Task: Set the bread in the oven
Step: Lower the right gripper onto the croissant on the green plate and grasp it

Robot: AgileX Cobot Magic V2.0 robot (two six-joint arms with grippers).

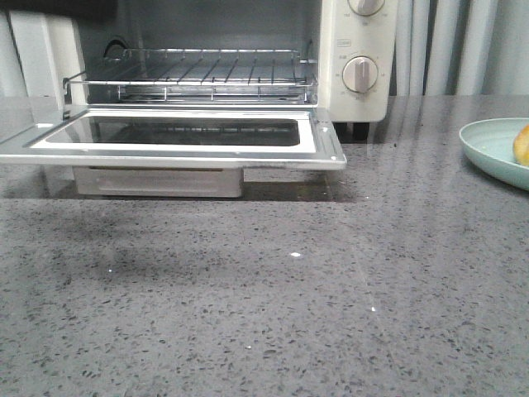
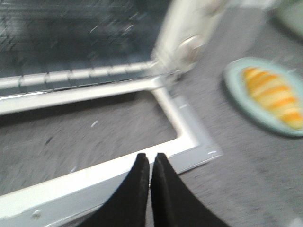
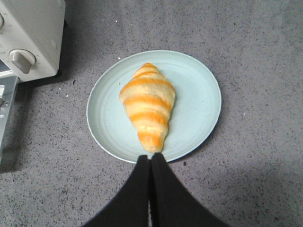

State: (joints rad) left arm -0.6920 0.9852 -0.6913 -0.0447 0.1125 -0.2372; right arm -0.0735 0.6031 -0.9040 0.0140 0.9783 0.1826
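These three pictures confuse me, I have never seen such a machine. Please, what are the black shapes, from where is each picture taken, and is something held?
This is a robot with two arms. One camera looks forward over the grey table; the other two sit on the arm wrists.

The black shapes are the grippers, the robot's fingers. Both the left gripper and the right gripper are closed and hold nothing.

On the table stands a cream-white oven with its door folded down and a wire rack inside. To its right, a pale green plate carries the bread, a golden roll. The right gripper is just above the plate's edge.
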